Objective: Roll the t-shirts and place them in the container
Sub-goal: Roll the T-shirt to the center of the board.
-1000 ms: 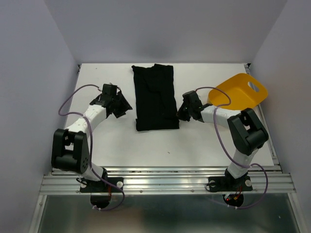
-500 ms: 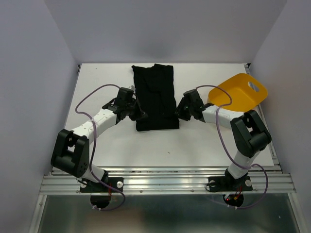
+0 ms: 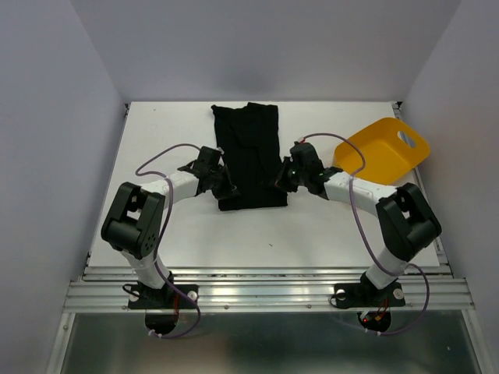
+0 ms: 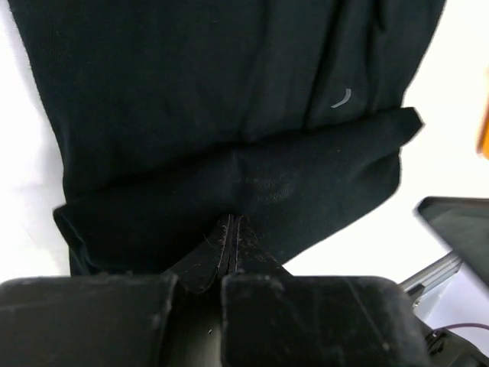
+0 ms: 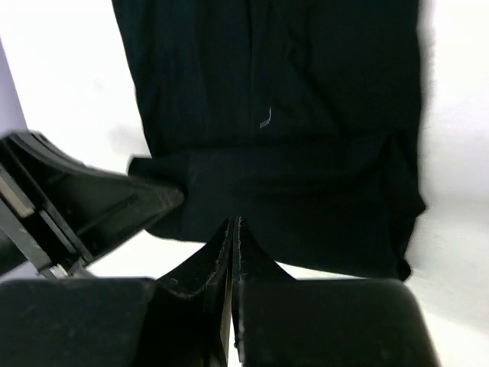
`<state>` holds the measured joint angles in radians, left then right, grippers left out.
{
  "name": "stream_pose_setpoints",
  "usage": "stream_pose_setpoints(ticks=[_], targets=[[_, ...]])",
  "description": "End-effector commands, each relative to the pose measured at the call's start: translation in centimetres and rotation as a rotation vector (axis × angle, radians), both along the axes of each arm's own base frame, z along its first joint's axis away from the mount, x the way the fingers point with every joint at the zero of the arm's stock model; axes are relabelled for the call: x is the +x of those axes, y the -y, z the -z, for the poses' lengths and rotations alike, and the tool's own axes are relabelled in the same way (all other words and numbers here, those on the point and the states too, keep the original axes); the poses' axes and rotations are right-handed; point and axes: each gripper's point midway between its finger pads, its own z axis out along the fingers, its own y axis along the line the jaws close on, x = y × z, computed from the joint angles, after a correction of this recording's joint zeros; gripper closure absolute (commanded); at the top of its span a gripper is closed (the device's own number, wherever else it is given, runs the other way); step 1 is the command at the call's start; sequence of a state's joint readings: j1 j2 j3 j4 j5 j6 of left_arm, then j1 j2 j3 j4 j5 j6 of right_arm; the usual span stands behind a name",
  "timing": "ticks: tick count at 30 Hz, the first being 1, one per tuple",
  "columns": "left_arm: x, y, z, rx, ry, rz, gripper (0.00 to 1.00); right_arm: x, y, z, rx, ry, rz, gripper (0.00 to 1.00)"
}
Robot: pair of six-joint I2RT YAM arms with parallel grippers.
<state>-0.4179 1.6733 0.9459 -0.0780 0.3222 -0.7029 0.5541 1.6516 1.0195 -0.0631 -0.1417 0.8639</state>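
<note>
Left gripper [image 3: 222,185] and right gripper [image 3: 284,178], out to the sides a second ago, have swung in and are shut and empty over the near folded edge of the plain black cotton t-shirt [image 3: 249,152], which lies lengthwise on the white table [image 3: 156,136]. Rolling can likely begin.

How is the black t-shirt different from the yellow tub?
The t-shirt is black; the tub is yellow. The t-shirt is soft cloth lying flat in a long folded strip; the tub is a hollow shell with a handle hole. The left gripper and right gripper are shut and empty over the t-shirt's near end; nothing grips the tub. Both rest on the white table.
</note>
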Motion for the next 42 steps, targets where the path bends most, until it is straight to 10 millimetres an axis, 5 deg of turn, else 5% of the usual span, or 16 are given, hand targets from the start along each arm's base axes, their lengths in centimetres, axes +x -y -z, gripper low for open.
stream_pose_setpoints(ticks=[1,10,13,17,19,22,25,29,36,39,42], targets=[[0.7,0.3,0.1,-0.002,0.032,0.029,1.0,-0.1,-2.6,1.1,0.051,-0.035,-0.078,0.99],[-0.2,-0.6,2.1,0.05,0.003,0.03,1.0,-0.2,-0.3,8.0,-0.083,-0.104,0.009,0.99],[0.4,-0.5,0.0,0.055,0.078,0.056,1.0,-0.4,-0.2,6.2,-0.065,-0.073,-0.001,0.99],[0.7,0.0,-4.3,0.065,0.185,0.085,1.0,0.2,-1.2,1.3,0.007,0.021,-0.029,0.99],[0.7,0.3,-5.7,0.035,0.205,0.083,1.0,0.2,-3.0,-1.0,0.043,0.061,-0.07,0.99],[0.3,1.4,-6.5,-0.034,0.2,0.099,1.0,0.5,-5.1,-1.9,0.081,0.068,-0.107,0.99],[-0.3,2.0,-5.8,-0.089,0.16,0.086,1.0,1.0,-6.3,-1.4,0.12,0.049,-0.123,0.99],[-0.7,2.6,-3.4,-0.131,0.098,0.058,1.0,0.6,-7.6,2.2,0.136,-0.032,-0.138,0.99],[-1.3,1.5,1.6,-0.051,0.017,0.032,1.0,-0.7,-5.3,8.0,0.038,-0.125,-0.071,0.99],[-1.3,1.2,1.0,-0.042,0.041,0.038,1.0,-1.0,-4.5,8.0,0.015,-0.12,-0.051,0.99],[-0.9,0.7,-0.6,-0.021,0.084,0.029,1.0,-0.7,-4.4,5.5,0.026,-0.067,-0.054,0.99]])
